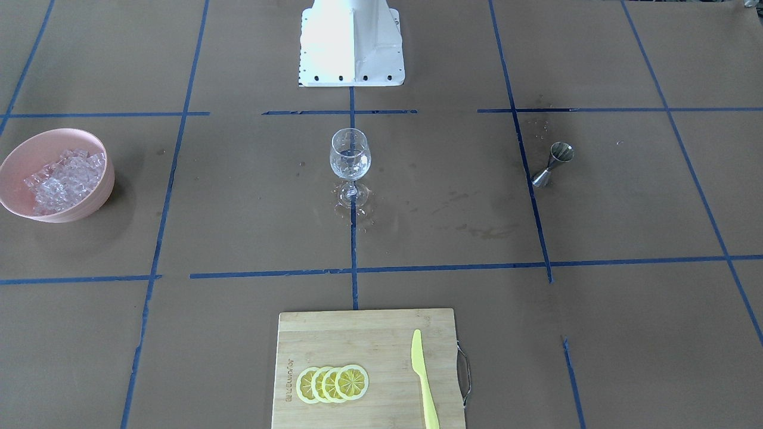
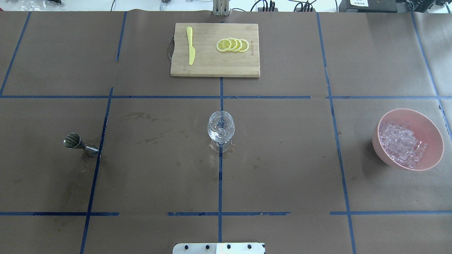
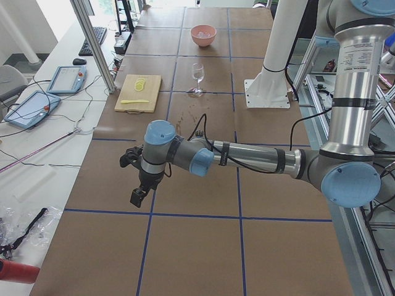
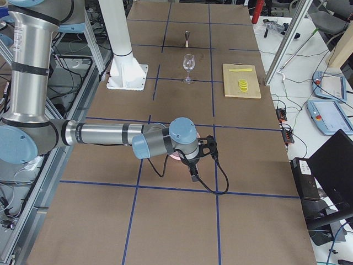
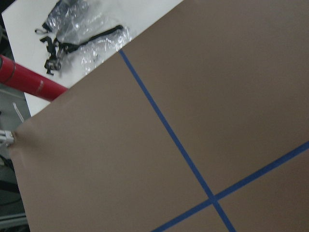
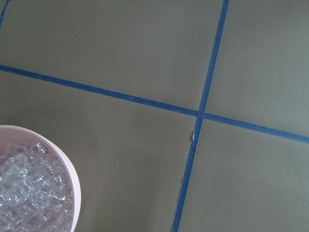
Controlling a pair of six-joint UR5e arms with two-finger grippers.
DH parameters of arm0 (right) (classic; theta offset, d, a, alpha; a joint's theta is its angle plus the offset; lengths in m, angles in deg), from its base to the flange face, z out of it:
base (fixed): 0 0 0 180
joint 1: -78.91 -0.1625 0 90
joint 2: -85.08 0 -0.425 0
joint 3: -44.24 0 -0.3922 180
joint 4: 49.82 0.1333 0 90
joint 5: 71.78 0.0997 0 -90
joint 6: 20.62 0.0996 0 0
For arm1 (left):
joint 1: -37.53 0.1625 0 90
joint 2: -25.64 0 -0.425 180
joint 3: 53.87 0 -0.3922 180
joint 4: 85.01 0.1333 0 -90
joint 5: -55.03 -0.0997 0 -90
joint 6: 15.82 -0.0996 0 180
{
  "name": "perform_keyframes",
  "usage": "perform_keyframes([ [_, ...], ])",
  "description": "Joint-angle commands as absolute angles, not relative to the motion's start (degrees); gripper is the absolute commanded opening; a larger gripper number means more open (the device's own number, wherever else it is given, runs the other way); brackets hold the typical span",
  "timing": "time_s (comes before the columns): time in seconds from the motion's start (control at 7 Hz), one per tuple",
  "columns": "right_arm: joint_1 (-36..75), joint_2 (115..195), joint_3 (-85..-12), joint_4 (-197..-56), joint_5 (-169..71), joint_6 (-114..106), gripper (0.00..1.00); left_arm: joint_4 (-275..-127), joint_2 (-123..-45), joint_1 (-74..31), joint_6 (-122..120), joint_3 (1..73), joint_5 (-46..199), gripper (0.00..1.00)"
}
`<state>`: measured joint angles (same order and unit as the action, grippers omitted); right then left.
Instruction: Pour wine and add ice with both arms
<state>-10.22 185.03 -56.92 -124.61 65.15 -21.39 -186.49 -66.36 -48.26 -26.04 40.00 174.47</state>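
A clear wine glass (image 1: 350, 156) (image 2: 220, 126) stands upright at the table's centre, with what looks like a little clear wine (image 1: 350, 170) in its bowl. The ice (image 1: 62, 179) (image 2: 402, 144) (image 6: 26, 193) is heaped in a pink bowl (image 1: 36, 140) (image 2: 433, 131) on my right side. A steel jigger (image 1: 553, 164) (image 2: 79, 143) stands on my left side. My left gripper (image 3: 139, 194) hangs over bare table beyond the jigger, and I cannot tell whether it is open. My right gripper (image 4: 194, 175) hovers just past the bowl, and its state cannot be told either.
A wooden cutting board (image 1: 334, 333) (image 2: 208, 63) at the far edge carries lemon slices (image 1: 332, 383) and a yellow knife (image 1: 424, 381). The white robot base (image 1: 351, 42) stands at the near edge. Wet marks (image 1: 477, 229) spot the brown paper around the glass.
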Motion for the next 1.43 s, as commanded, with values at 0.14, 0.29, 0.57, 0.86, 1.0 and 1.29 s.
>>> perform_keyframes([
  [0.14, -10.22, 185.01, -57.18, -124.61, 65.15, -21.24, 1.00, -177.64, -59.93, -51.31, -26.10, 39.20, 190.92, 1.00],
  [0.29, -10.22, 185.10, -57.27, -124.61, 65.15, -21.24, 1.00, -177.82, -56.22, -52.02, -26.19, 41.64, 195.09, 1.00],
  [0.57, -10.22, 185.01, -57.71, -124.61, 65.24, -20.98, 1.00, -177.91, -53.28, -53.17, -26.10, 46.85, 194.95, 1.00],
  [0.86, -9.35, 184.84, -62.60, -123.65, 65.33, -12.24, 1.00, -179.04, -54.08, -54.05, -25.93, 46.85, 194.51, 1.00],
  [1.0, -7.07, 185.19, -63.94, -118.95, 65.07, -6.18, 1.00, -180.62, -54.86, -54.14, -25.84, 46.85, 194.51, 1.00],
  [1.29, 3.27, 185.80, -63.86, -107.17, 57.99, 11.96, 1.00, -183.69, -54.87, -54.14, -25.75, 46.85, 194.51, 1.00],
])
